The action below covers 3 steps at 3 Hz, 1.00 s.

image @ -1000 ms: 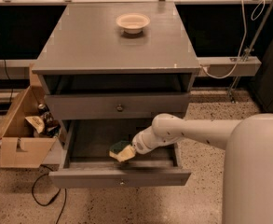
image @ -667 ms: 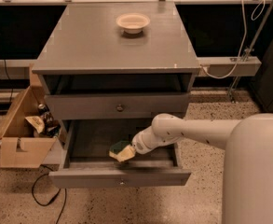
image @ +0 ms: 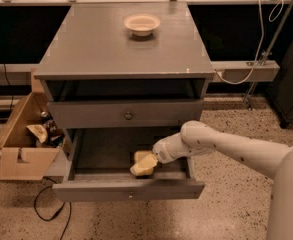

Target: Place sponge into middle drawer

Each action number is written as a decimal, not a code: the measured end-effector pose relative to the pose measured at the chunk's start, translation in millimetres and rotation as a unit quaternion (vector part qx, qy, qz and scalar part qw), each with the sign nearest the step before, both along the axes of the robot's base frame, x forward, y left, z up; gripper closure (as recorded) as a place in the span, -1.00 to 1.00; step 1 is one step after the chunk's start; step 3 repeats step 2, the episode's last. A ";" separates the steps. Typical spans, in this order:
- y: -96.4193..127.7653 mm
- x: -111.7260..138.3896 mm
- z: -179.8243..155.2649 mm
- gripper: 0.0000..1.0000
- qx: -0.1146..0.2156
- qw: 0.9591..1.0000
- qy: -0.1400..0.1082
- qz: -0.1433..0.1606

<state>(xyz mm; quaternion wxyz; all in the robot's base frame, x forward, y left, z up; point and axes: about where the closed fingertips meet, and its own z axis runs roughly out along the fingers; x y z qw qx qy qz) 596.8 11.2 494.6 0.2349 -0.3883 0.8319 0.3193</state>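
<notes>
My gripper [image: 154, 160] was inside the open middle drawer [image: 128, 190], near its front panel. The jaws were open by the sponge [image: 143, 165].

The one camera looks down from high in front of the grey cabinet [image: 121, 49], facing its drawer fronts from fairly near, so the top lies toward 12 o'clock. The robot's arm [image: 236, 149] enters from 4 o'clock; the gripper [image: 153, 160] sits just toward 6 o'clock of centre, over the open middle drawer [image: 128, 190].
</notes>
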 end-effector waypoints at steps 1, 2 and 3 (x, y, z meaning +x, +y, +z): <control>-39.0 -10.5 20.9 -1.00 0.033 0.999 -0.011 0.015; -82.7 -31.7 47.3 -1.00 0.056 0.998 -0.034 0.018; -82.7 -31.7 47.3 -1.00 0.056 0.998 -0.034 0.018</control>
